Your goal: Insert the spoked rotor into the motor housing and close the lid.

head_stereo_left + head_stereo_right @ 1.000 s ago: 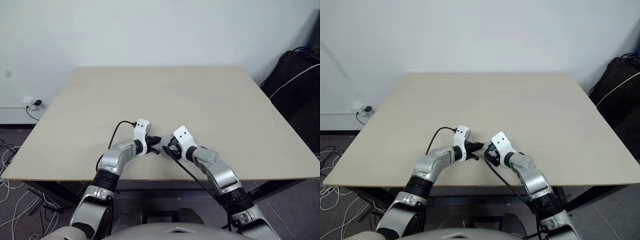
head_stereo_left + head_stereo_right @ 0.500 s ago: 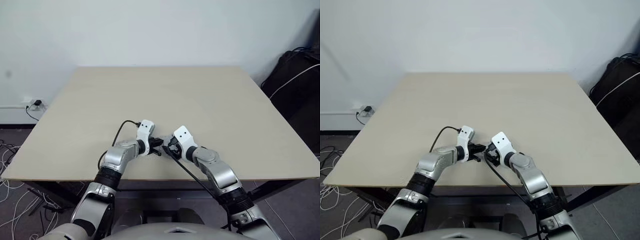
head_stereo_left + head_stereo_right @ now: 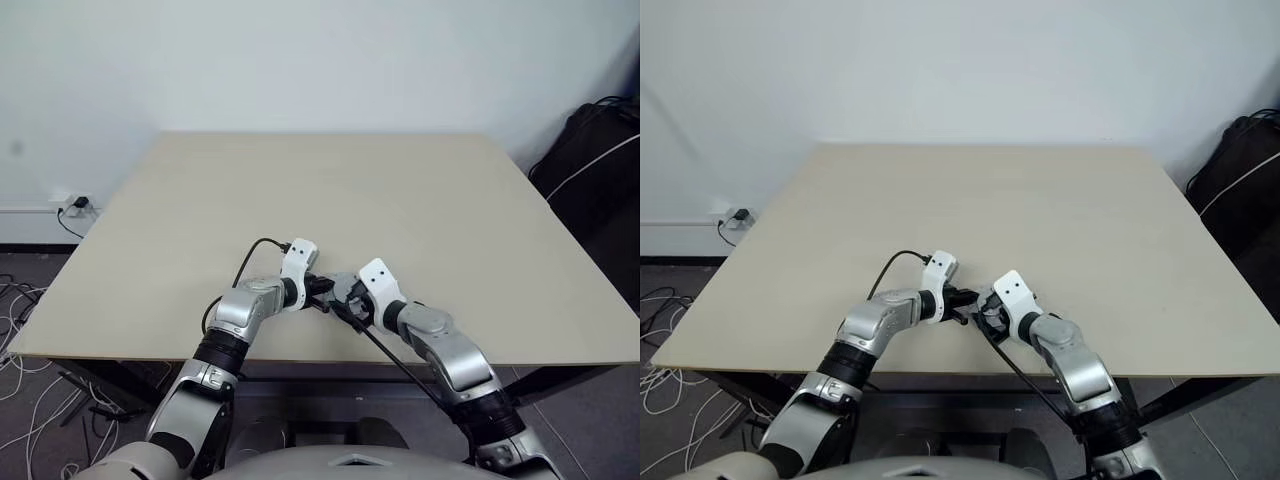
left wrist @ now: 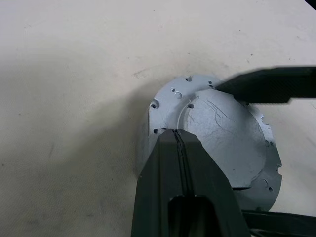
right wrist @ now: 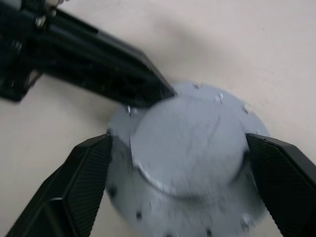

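Note:
The lid, a round silver cap with a smooth domed top and a flange with small holes, lies dome-up on the motor housing near the table's front edge. My left gripper is shut, and its joined tips rest on the edge of the dome. My right gripper is open, one black finger on each side of the lid. The two grippers meet at the lid in the left eye view. The spoked rotor and the motor housing are hidden.
The beige table stretches wide and bare behind the grippers. Its front edge runs just below my forearms. A black bag stands off the table's right side. Cables lie on the floor at the left.
My left gripper has edged right, toward the right gripper. The right arm has drawn back a little. The head camera has shifted slightly.

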